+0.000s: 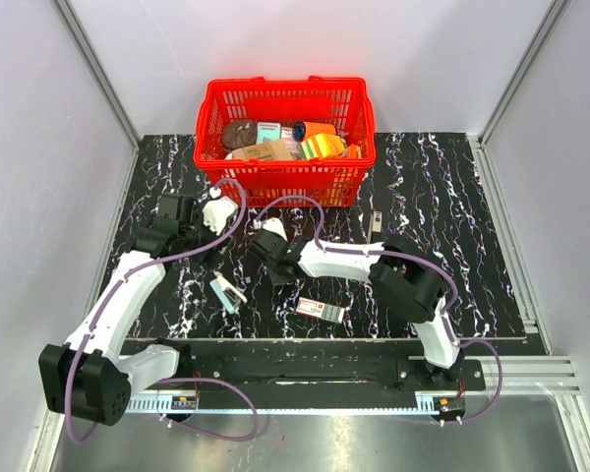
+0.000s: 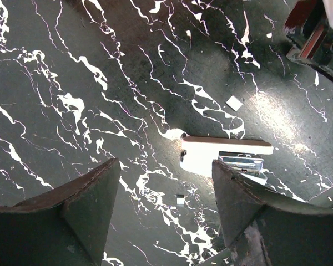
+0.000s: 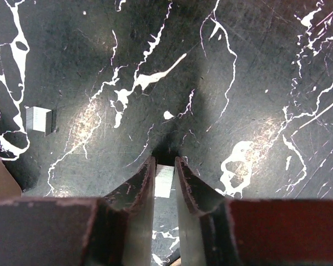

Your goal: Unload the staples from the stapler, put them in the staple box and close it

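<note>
- Finding the stapler flat on the black marbled table, left of centre and toward the near edge, with bare metal showing along one side.
- Seen from the left wrist, lying ahead of the left gripper and toward its right-hand finger, long axis set crosswise, roughly along the line from one finger to the other.
- Holding nothing with the left fingers, spread wide above the table.
- Probably calling for a wrist turn, so as to close across the narrow width rather than the length.
- Placing the right gripper low at the table, just far and right of the stapler, fingers drawn close and pinching a small pale ribbed strip, likely staples.
- Judged from overhead, nearer on the right side yet occupied; free on the left.
- Farther out: loose pale bits, a white-and-red carton near and right, a thin grey bar, a red basket of goods at the far edge.
</note>
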Robot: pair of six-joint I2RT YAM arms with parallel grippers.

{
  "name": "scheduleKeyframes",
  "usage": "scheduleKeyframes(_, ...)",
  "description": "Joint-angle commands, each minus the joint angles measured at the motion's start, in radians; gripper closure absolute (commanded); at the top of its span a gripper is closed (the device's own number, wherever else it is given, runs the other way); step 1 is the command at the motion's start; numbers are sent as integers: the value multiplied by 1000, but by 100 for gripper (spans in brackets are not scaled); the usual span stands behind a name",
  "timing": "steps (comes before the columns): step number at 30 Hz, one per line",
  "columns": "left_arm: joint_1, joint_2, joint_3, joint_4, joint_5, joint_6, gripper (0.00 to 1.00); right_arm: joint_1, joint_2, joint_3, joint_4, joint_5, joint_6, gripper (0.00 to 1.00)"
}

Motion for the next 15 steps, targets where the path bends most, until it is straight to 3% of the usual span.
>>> scheduleKeyframes(1,9,-37,-20,40,-14,-8,28,10,20,24,-64,24,33,79)
scheduleKeyframes(7,10,-52,-34,41,-27,0,28,13,-4,21,-97,47,67,91)
scheduleKeyframes(15,10,-86,-54,41,-39,24,28,21,-114,14,-162,96,145,100)
